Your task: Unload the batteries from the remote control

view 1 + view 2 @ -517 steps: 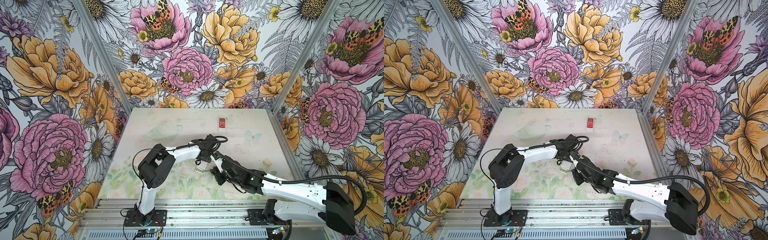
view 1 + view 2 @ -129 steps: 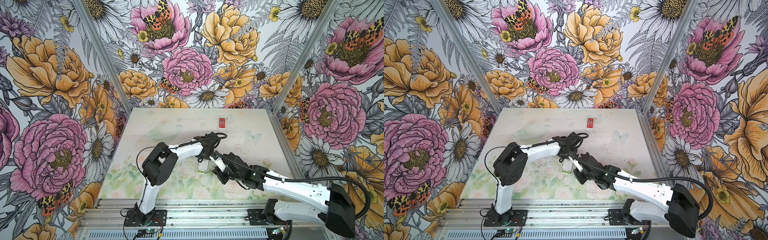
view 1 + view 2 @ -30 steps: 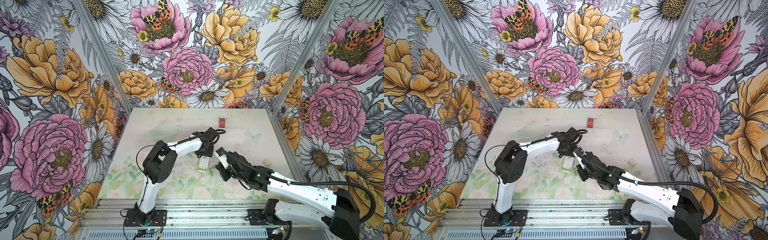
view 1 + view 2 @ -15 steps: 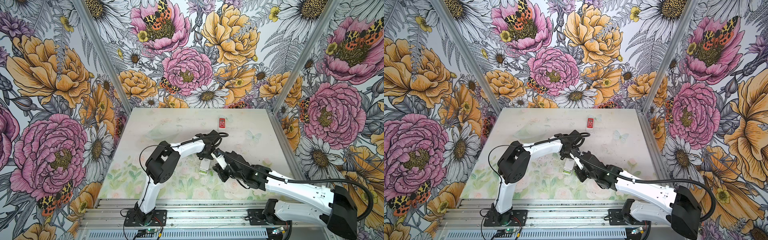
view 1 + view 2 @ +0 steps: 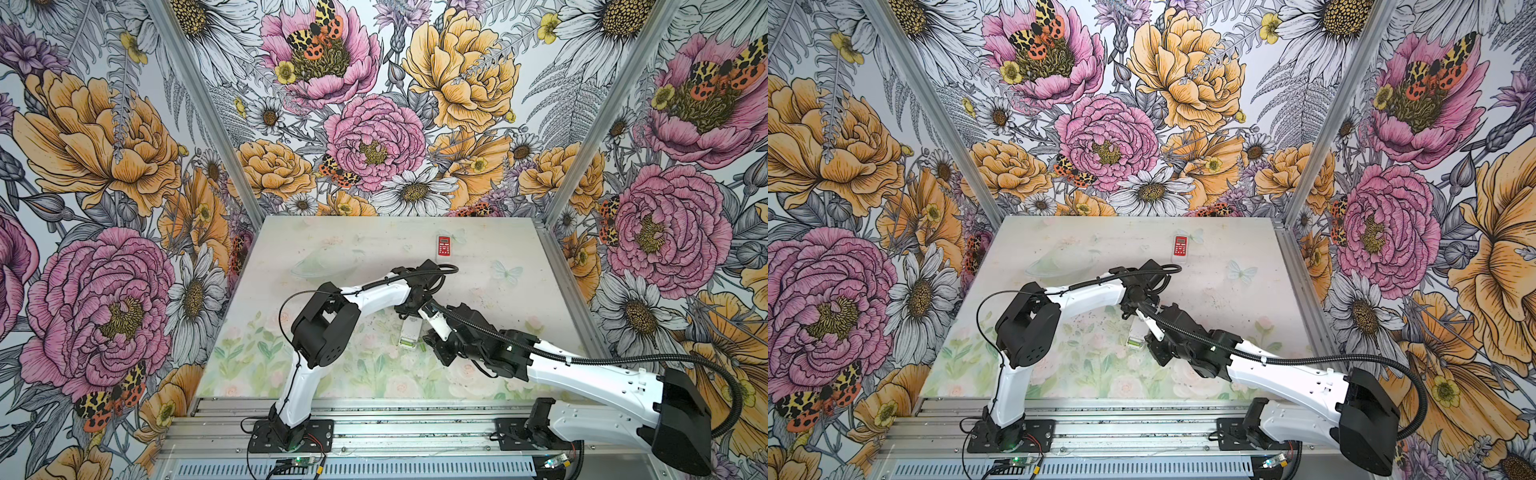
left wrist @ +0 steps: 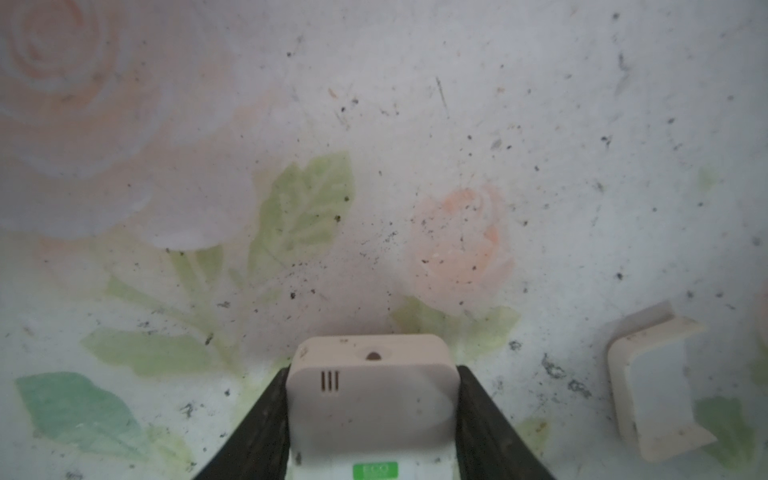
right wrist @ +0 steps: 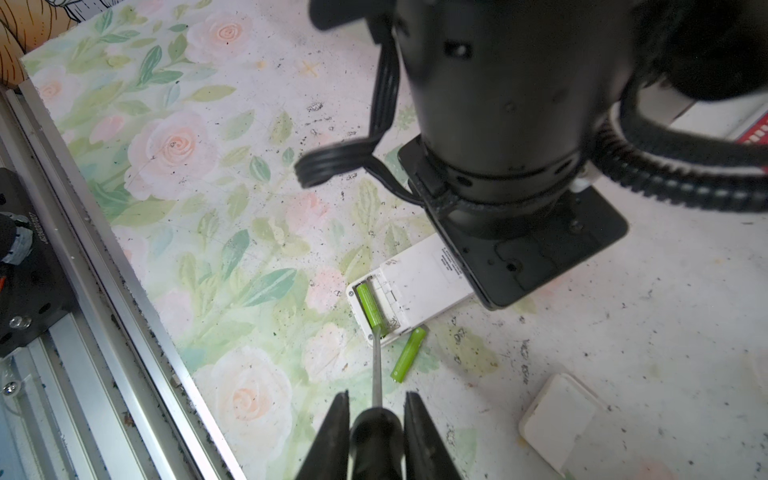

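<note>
— Checking our right hand [image 7: 377, 397]: it's clamped tight on the black-handled screwdriver with the thin metal shaft [image 7: 377, 365]. The tip is wedged against the end of one light green cylindrical battery [image 7: 370, 305] sitting in the open bay of the white plastic remote control [image 7: 419, 286].

— Yep, and our left hand [image 6: 372, 374] has its jaws spread to the remote's width, gripping its far end on the floral worktop [image 7: 623, 332]. We see the other light green battery [image 7: 408, 354] lying loose just beside the remote.

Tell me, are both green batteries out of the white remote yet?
No: one green battery sits in the white remote's open compartment, and the second green battery lies on the table beside it.
</note>
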`<state>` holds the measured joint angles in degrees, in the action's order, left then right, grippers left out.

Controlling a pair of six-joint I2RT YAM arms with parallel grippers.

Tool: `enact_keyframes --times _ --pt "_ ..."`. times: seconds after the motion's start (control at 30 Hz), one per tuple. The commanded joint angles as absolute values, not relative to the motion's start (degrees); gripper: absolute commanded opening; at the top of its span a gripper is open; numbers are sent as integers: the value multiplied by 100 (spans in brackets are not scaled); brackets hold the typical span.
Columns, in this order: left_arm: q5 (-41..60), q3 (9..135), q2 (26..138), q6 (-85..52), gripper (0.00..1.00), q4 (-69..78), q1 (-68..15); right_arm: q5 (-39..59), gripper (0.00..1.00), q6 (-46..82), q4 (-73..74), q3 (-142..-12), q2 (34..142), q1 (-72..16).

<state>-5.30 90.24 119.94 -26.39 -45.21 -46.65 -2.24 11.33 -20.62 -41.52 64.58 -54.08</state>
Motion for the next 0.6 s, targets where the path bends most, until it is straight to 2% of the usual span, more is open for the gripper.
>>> enact_keyframes --times 0.0,0.57 --pt "-698 9193 12045 -2483 30 -4526 -4712 -180 0 974 -2096 -4408 6398 -5447" --pt "-782 9204 12051 -2445 30 -4526 -4742 -165 0 859 -2312 -4588 6635 -5435"
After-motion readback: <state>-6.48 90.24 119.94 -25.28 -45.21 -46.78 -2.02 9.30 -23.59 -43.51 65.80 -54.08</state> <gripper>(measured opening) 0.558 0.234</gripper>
